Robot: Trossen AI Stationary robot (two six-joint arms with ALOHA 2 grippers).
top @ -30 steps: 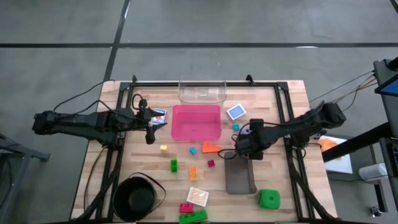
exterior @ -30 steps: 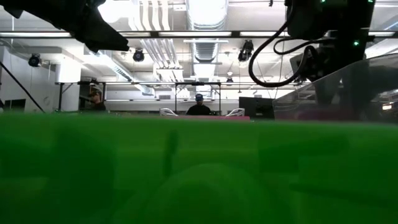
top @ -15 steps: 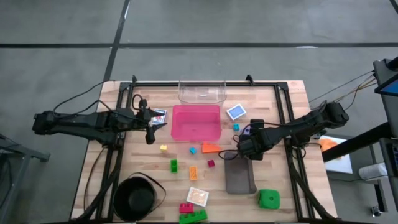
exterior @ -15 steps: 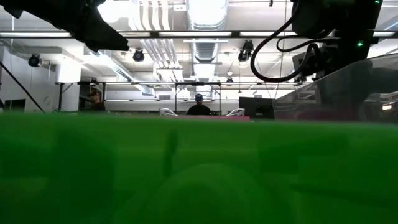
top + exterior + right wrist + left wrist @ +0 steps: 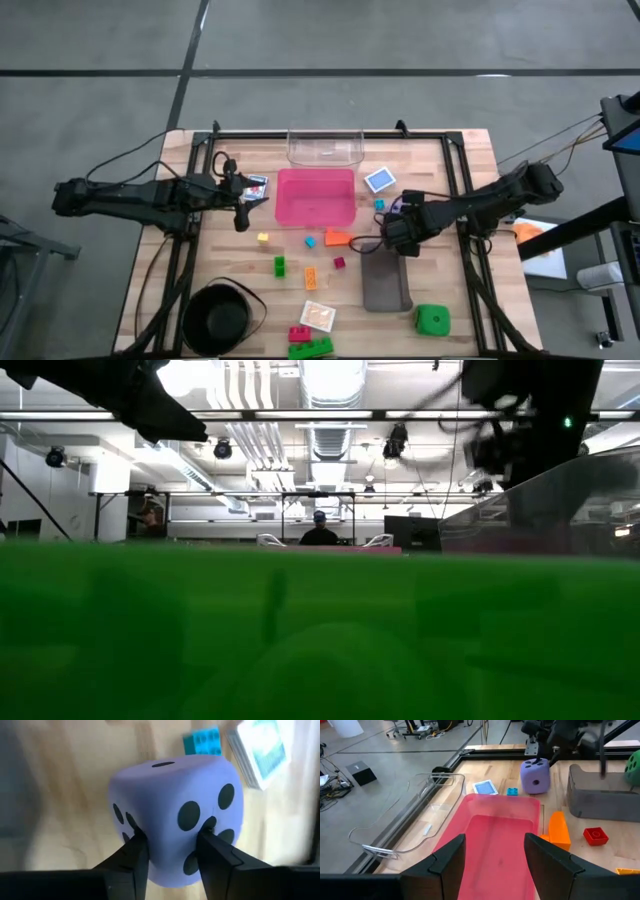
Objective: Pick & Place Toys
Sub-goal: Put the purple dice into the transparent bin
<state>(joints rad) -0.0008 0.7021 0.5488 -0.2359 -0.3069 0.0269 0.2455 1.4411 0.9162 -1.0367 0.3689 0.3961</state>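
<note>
1. Right now the right gripper (image 5: 167, 852) is clamped on the purple die (image 5: 175, 815) — fingers (image 5: 132, 855) pressed on two sides of it, right of centre in the high view, just beside the grey tray (image 5: 385, 285).
2. Left gripper (image 5: 495, 857) hangs over the left edge of the pink tray (image 5: 315, 197), fingers half open, nothing between them.
3. Left wrist view: purple die (image 5: 536, 774) sits past the pink tray (image 5: 495, 835), with a blue card (image 5: 484, 787) and a small blue brick (image 5: 512, 792) near it, orange brick (image 5: 559, 827) beside the tray, red brick (image 5: 595, 835) further out.
4. High view, desk (image 5: 480, 150) centre: yellow brick (image 5: 263, 237), green brick (image 5: 280, 265), small orange brick (image 5: 311, 279), blue brick (image 5: 310, 241), red brick (image 5: 339, 262) — all scattered apart below the pink tray.
5. Green die (image 5: 432, 320) lower right of the frame, well apart from the right gripper.
6. Orange card (image 5: 318, 316) at bottom centre, with a red brick (image 5: 299, 333) and a big green brick (image 5: 310, 348) just below it.
7. Black bowl (image 5: 220, 318) lower left; clear tray (image 5: 325, 147) at top centre, above the pink one.
8. Low view is mostly blocked by a green blur; can't tell more from it.
</note>
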